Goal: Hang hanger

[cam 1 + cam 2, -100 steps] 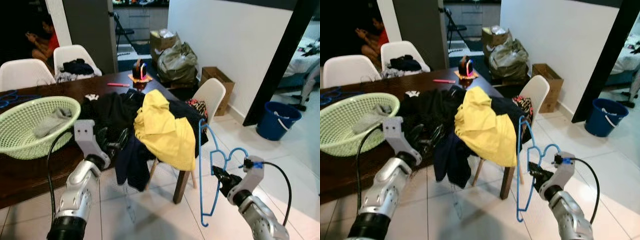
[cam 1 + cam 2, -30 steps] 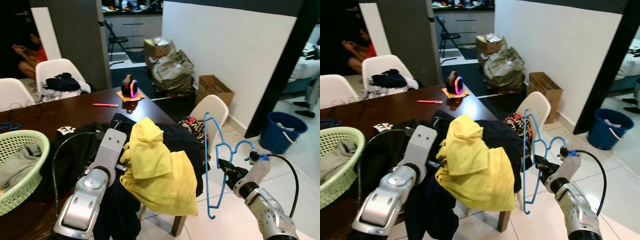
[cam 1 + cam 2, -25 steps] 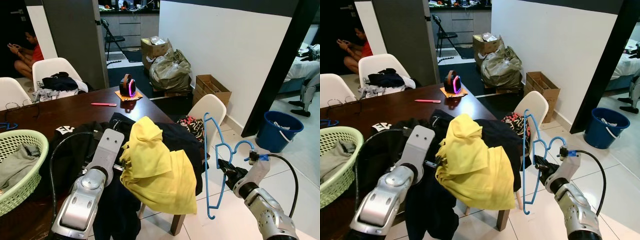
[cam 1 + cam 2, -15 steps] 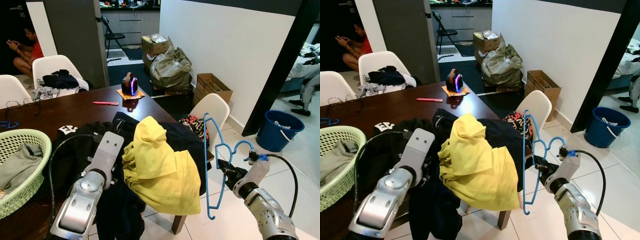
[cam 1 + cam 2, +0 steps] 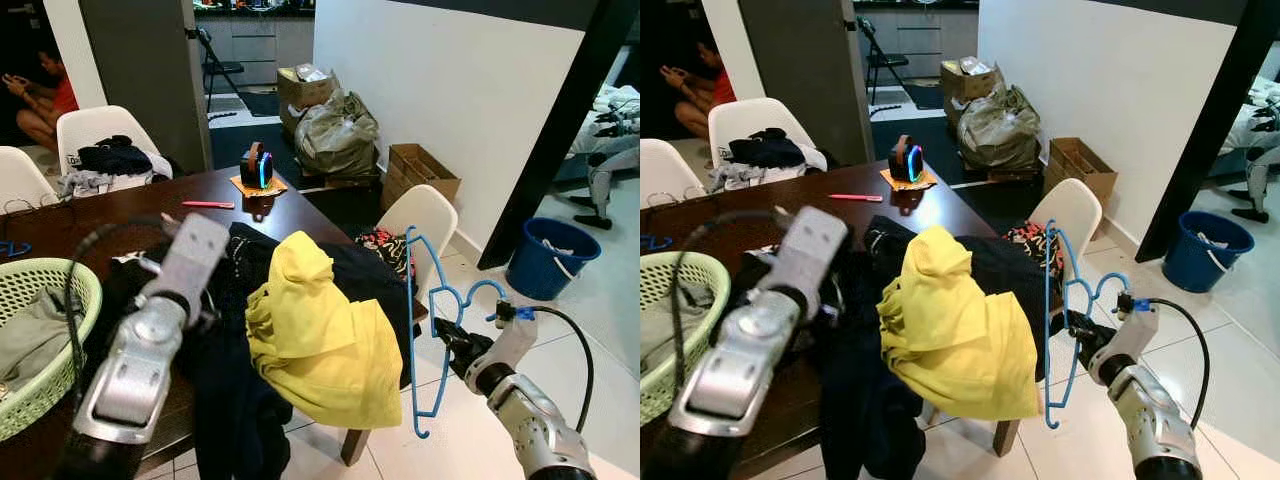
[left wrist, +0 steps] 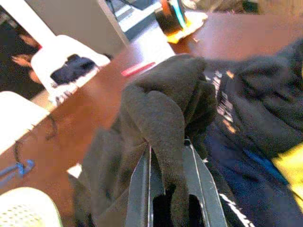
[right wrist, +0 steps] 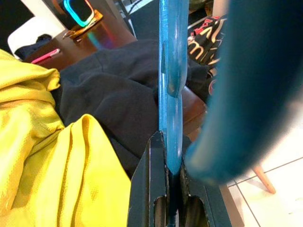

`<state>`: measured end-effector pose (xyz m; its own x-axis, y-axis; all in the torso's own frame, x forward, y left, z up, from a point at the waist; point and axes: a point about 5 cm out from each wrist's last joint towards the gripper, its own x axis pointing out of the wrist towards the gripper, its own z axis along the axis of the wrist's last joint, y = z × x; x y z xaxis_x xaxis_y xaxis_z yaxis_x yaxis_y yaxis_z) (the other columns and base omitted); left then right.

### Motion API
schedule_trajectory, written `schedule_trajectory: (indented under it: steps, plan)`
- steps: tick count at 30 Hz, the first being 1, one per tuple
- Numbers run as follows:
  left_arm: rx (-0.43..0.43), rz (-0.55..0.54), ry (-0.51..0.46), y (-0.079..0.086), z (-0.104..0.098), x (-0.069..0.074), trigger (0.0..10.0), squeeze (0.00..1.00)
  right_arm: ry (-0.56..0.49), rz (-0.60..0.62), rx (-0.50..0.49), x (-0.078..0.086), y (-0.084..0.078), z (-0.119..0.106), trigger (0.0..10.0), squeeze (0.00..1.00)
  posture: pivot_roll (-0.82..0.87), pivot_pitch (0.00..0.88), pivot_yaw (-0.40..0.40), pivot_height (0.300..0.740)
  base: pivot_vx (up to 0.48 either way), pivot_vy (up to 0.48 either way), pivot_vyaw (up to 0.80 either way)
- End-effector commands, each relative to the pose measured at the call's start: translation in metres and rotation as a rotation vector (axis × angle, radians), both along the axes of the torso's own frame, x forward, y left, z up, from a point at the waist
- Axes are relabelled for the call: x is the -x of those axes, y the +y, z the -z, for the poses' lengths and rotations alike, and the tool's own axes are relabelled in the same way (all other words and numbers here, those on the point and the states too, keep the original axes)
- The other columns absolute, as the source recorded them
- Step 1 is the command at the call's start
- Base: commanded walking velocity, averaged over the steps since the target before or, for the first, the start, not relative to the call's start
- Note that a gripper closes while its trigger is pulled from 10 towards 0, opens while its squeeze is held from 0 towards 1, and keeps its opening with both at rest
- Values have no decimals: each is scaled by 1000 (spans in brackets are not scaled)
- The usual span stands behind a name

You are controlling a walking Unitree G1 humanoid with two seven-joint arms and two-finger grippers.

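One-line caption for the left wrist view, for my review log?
Left gripper shut on a fold of black garment above the brown table.

Bright, even daylight in the room; the left arm is motion-blurred, and both wrist views are soft.

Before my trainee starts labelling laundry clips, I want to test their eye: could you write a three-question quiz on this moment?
1. True or false: the right gripper is shut on the blue hanger.
2. What does the left gripper pinch? A) yellow garment B) black garment C) pink pen
3. Fill in: grey clothes lie in the green ____.

Key: 1 true; 2 B; 3 basket.
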<state>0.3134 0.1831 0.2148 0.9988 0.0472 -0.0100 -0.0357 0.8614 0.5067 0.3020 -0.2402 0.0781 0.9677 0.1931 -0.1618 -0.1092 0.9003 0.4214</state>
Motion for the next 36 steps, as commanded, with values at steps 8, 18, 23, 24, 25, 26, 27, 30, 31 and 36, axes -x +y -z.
schedule_trajectory:
  steps: [8, 18, 23, 24, 25, 26, 27, 30, 31, 36]
  plan:
    - [-146, -34, -600, 29, -144, 8, 0, 0, -4, 7, -6, -4, 0, -1, 10000, 0, 11, 0, -64, 740, 0, 0, 0]
    - [-204, -65, -953, 27, -226, 26, 0, 0, -13, 29, -22, -3, -2, -2, 10000, 0, 12, 0, -62, 740, 0, 0, 0]
    - [-9, 159, -957, 8, -235, 17, 0, 0, -18, 36, -26, -4, -2, -2, 10000, 0, 12, 0, -60, 740, 0, 0, 0]
    - [126, 310, -927, -6, -234, 15, 0, 0, -19, 38, -27, -5, -2, -2, 10000, 0, 12, 0, -60, 740, 0, 0, 0]
    - [126, 310, -927, -6, -234, 15, 0, 0, -19, 38, -27, -5, -2, -2, 10000, 0, 12, 0, -60, 740, 0, 0, 0]
    - [282, 508, -886, -23, -232, 16, 0, 0, -21, 41, -29, -4, -2, -2, 10000, 0, 10, 0, -60, 740, 0, 0, 0]
    - [282, 508, -886, -23, -232, 16, 0, 0, -21, 41, -29, -4, -2, -2, 10000, 0, 10, 0, -60, 740, 0, 0, 0]
    - [528, 843, -803, -47, -228, 27, 0, 0, -22, 45, -30, -4, -3, -2, 10000, 0, 11, 0, -61, 740, 0, 0, 0]
    - [602, 958, -773, -54, -227, 33, 0, 0, -23, 46, -30, -3, -3, -2, 10000, 0, 11, 0, -61, 740, 0, 0, 0]
    - [708, 1108, -728, -59, -224, 40, 0, 0, -21, 47, -30, -3, -4, -2, 10000, 0, 16, 0, -64, 740, 0, 0, 0]
